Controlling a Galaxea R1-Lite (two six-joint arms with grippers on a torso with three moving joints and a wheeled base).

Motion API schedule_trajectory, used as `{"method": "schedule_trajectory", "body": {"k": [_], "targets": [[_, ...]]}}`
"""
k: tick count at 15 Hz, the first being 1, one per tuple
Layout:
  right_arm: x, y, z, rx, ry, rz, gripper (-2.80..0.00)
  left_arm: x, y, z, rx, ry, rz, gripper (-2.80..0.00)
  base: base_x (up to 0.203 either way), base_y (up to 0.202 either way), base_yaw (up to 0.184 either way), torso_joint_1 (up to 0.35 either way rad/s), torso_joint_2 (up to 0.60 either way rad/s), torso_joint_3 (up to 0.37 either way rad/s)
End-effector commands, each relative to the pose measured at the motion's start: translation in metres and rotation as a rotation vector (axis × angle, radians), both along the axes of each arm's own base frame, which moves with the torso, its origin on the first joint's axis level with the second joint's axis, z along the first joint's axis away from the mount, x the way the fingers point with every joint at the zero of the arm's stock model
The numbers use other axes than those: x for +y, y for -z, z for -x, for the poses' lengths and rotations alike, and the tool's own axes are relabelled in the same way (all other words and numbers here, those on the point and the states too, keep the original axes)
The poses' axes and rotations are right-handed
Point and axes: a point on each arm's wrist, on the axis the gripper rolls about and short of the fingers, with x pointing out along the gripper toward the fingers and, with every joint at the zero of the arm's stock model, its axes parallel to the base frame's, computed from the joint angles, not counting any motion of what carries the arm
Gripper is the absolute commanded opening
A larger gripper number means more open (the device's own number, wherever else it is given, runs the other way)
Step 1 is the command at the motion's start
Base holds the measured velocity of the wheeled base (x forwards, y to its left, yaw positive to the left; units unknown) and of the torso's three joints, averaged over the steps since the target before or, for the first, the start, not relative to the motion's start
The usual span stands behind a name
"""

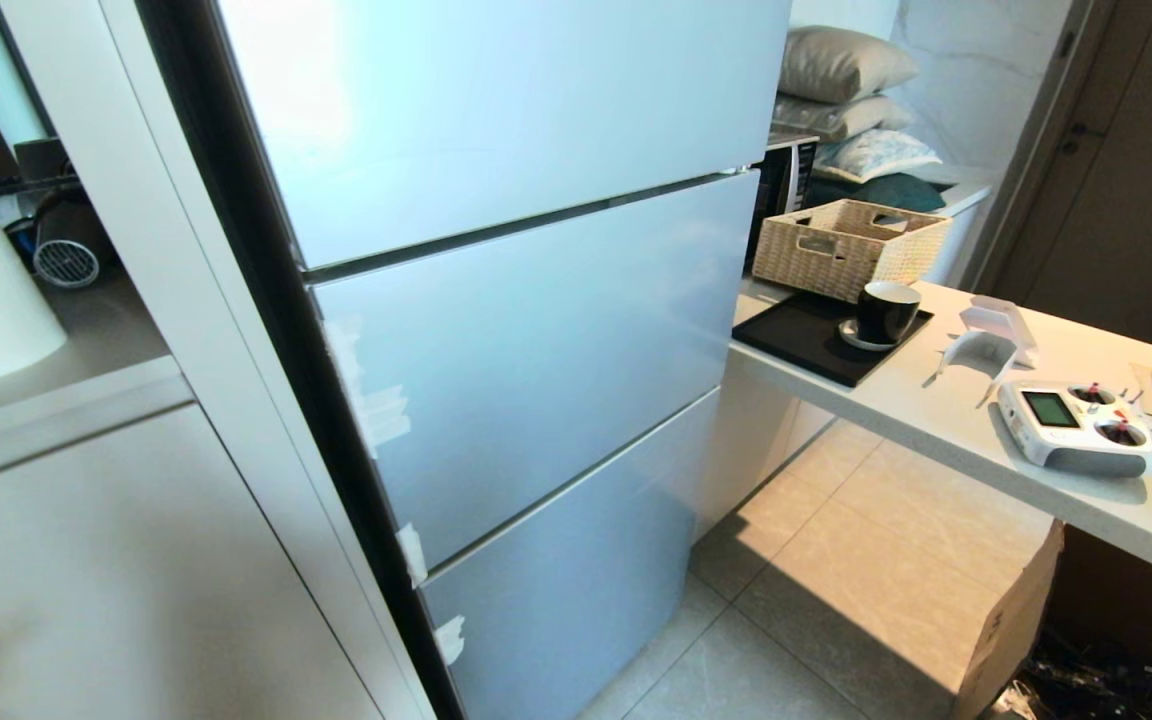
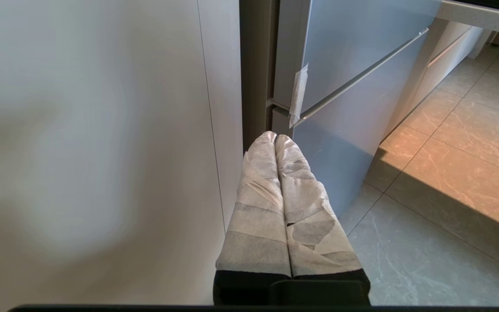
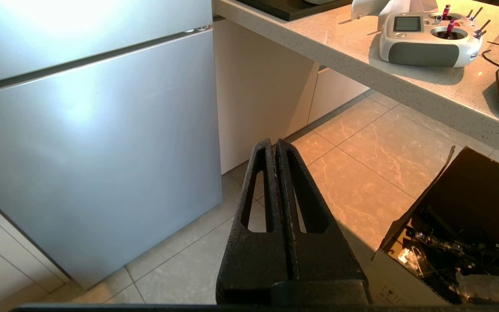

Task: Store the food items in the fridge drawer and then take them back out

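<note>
The tall pale-blue glossy fridge (image 1: 526,330) fills the frame's centre, all doors closed; no drawer or food shows; tape-wrapped left tool (image 2: 275,138) and black right tool (image 3: 274,143) both pressed together, holding nothing.

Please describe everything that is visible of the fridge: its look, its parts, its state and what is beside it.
The fridge is tall, with a smooth, pale blue-grey, slightly glossy front. Narrow dark gaps split it into three stacked panels, all closed, so no inner drawer or food shows. Strips of whitish tape stick along its left edge. It stands on the tiled floor, between a white cabinet on the left and a white counter on the right. Neither gripper touches it.
</note>
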Motion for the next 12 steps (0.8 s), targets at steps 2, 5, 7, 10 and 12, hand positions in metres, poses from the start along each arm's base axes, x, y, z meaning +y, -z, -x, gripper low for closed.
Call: {"method": "schedule_trajectory", "body": {"k": [2, 5, 7, 10, 12], "targets": [[0.0000, 0.0000, -0.0001, 0.001, -0.001, 0.000, -2.80, 0.0000, -0.0001, -0.0001, 0.000, 0.000, 0.000, -2.80, 0.000, 0.000, 0.000, 0.000, 0.00, 0.000], [0.0000, 0.0000, -0.0001, 0.001, -0.001, 0.000, -2.80, 0.0000, 0.0000, -0.0001, 0.002, 0.000, 0.000, -2.80, 0.000, 0.000, 0.000, 0.000, 0.00, 0.000], [0.0000, 0.0000, -0.0001, 0.001, -0.001, 0.000, -2.80, 0.0000, -0.0001, -0.0001, 0.000, 0.000, 0.000, -2.80, 0.000, 0.000, 0.000, 0.000, 0.00, 0.000], [0.0000, 0.0000, -0.0001, 0.001, -0.001, 0.000, -2.80, 0.0000, -0.0003, -0.0001, -0.001, 0.000, -0.006, -2.80, 0.000, 0.000, 0.000, 0.000, 0.00, 0.000], [0.0000, 0.0000, -0.0001, 0.001, -0.001, 0.000, -2.80, 0.0000, -0.0005, -0.0001, -0.003, -0.002, -0.006, -2.80, 0.000, 0.000, 0.000, 0.000, 0.00, 0.000]]}}
